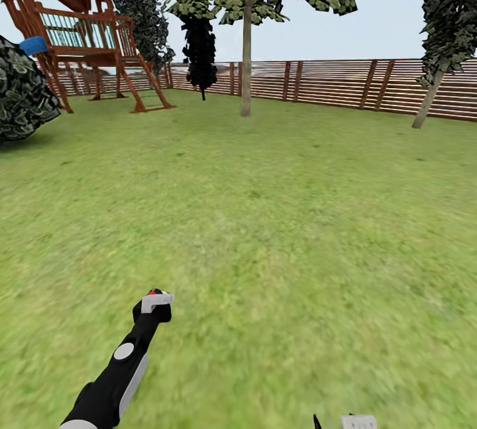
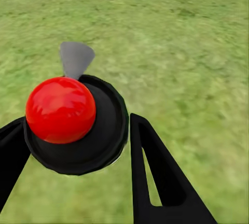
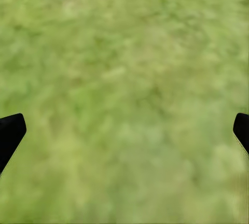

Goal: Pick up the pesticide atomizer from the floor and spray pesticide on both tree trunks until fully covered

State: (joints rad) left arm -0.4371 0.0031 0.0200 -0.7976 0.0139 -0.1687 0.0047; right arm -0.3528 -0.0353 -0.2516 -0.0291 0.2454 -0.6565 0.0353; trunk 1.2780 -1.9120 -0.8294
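My left gripper is shut on the pesticide atomizer, held low over the grass at the lower left. In the left wrist view the pesticide atomizer is a black round body with a bright red ball on it and a grey nozzle. It sits between the black fingers of the left gripper. My right gripper is open over bare grass, its fingertips far apart, and its tip shows at the bottom edge. Both trees, their trunks and the pesticide are in view.
Green lawn stretches ahead to a brown slat fence. A wooden play tower stands at the far left beside a round bush. Slim-trunked trees and a dark tree stand near the fence.
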